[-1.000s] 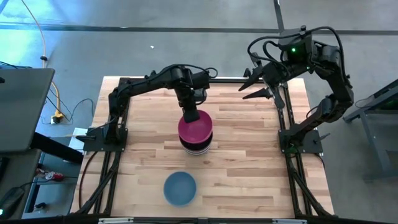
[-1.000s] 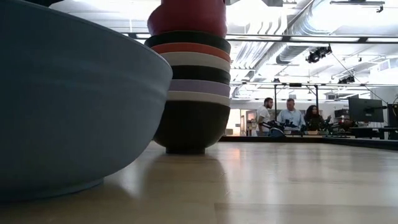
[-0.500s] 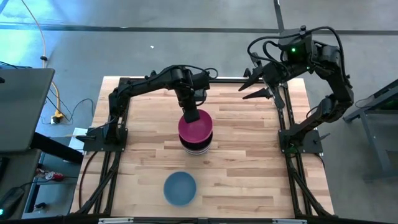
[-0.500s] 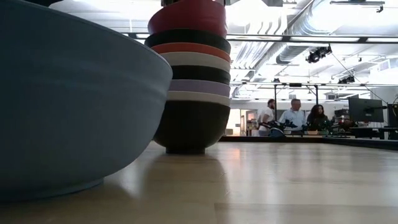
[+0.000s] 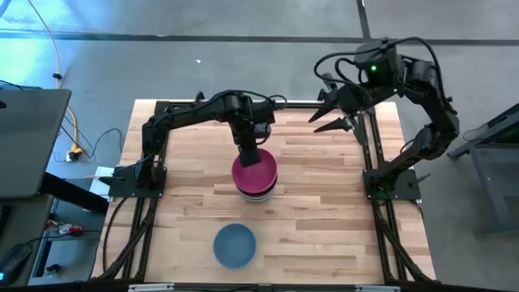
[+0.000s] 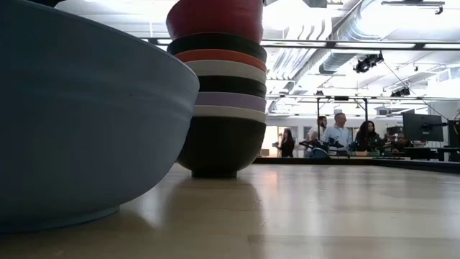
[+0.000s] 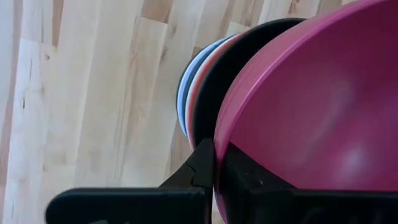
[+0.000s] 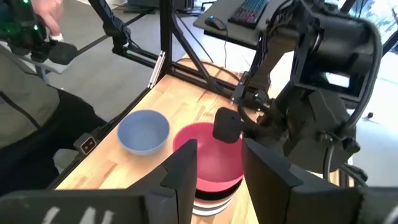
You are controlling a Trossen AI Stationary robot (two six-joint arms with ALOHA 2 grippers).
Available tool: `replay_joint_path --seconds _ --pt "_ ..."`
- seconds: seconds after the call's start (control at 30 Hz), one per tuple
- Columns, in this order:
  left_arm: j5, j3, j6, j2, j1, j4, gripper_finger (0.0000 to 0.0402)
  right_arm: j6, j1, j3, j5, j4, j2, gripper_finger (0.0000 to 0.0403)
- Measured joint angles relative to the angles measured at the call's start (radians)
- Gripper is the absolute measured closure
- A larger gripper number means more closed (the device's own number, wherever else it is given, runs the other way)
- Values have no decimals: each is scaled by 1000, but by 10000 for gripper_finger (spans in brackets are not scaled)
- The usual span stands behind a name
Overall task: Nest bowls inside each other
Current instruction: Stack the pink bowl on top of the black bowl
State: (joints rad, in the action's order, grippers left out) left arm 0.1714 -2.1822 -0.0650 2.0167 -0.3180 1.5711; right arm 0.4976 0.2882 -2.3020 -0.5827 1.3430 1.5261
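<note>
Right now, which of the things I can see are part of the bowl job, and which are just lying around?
Part of the job:
- stack of bowls, magenta pink bowl on top
- light blue bowl, alone on the table
- left hand, gripping the pink bowl's rim

Just lying about:
- right hand, waiting at the table's far edge
- people in the room behind

Tool [image 7: 216, 163] pinches magenta bowl [image 7: 311, 106] rim — stacked.

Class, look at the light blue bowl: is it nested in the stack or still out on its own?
Out. The light blue bowl sits alone on the table, apart from the stack, whose top magenta bowl the left gripper pinches.
</note>
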Motion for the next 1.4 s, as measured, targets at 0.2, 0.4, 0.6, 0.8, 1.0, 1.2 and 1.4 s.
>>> replay_joint_path --seconds 0.2,0.4,0.6,0.8,1.0,1.2,1.4 --pt "0 19 -2 -2 9 -1 401 0 0 35 0 -15 0 284" --pt "-4 92 2 -2 11 -1 401 0 0 35 0 -24 0 284" --pt "-6 114 16 -2 9 0 401 1 0 35 0 -24 0 284" --pt "-8 113 16 -2 -2 0 401 7 0 35 0 -24 0 284" --pt "-28 114 19 -2 -3 0 401 3 0 35 0 -24 0 284" --pt "-27 114 24 -2 -2 0 401 0 0 35 0 -24 0 284" --pt "-16 113 27 -2 -2 0 384 -3 0 35 0 -24 0 284"
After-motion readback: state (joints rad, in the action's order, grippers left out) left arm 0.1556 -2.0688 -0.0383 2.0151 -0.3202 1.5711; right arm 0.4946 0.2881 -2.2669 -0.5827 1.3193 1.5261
